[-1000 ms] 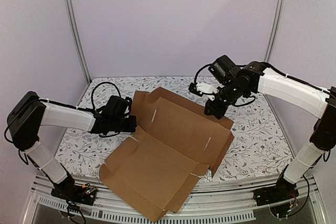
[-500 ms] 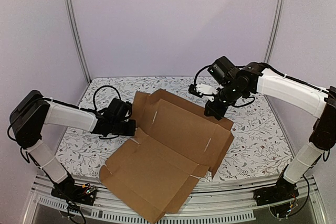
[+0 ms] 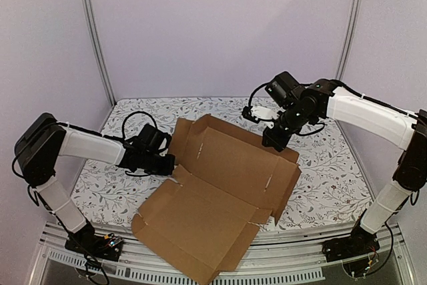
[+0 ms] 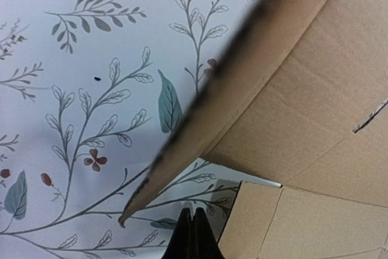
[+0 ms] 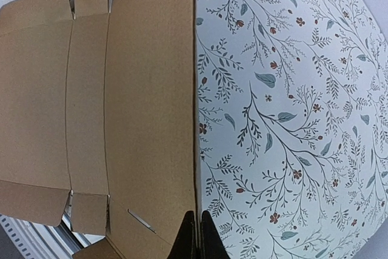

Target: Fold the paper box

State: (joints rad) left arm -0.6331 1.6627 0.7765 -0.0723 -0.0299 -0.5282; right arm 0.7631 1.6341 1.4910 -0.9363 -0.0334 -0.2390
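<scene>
The paper box (image 3: 220,185) is a brown cardboard sheet lying mid-table, its rear panel tilted up and its front panel flat. My right gripper (image 3: 270,143) is at the top edge of the raised rear panel. In the right wrist view that edge of the box (image 5: 133,89) runs straight into my right gripper (image 5: 197,228), which is shut on it. My left gripper (image 3: 168,163) sits at the box's left side by a notch. In the left wrist view my left gripper (image 4: 194,225) is shut with nothing in it, just below a raised side flap of the box (image 4: 315,89).
A floral tablecloth (image 3: 320,178) covers the table. The box's front corner overhangs the table's front rail (image 3: 287,273). Metal posts (image 3: 93,31) stand at the rear corners in front of plain walls.
My left gripper has closed the last bit and moved slightly down and toward the table's front by the box's left side. The sheet has shifted a little to the right. The right gripper has kept its hold.
</scene>
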